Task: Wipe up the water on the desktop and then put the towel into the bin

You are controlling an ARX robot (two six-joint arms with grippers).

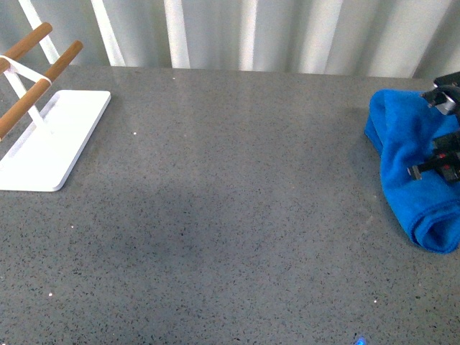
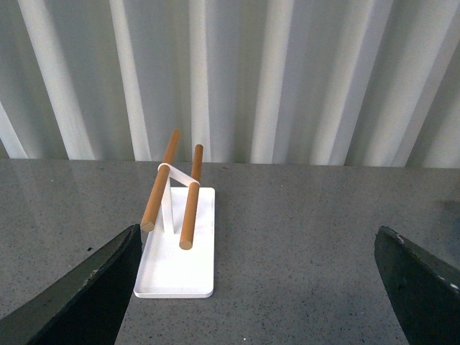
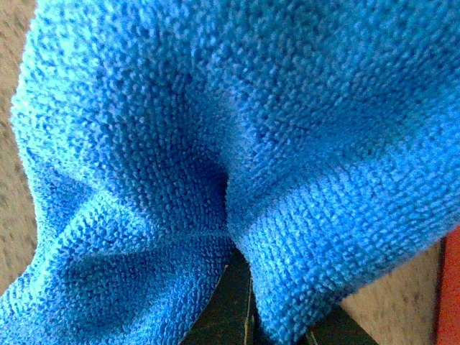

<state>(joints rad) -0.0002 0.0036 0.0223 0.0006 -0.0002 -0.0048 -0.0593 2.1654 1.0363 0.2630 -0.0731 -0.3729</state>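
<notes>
Towel (image 1: 410,165) lies bunched on the surface (image 1: 215,215) at its far right edge, well apart from the rack (image 1: 61,136) at far left. Right fingers (image 3: 228,316) are against the cloth, which folds over them and fills the right wrist view; whether they are clamped on it cannot be told. Left fingers (image 2: 93,287) are spread wide with nothing between them, above the surface and facing the rack.
</notes>
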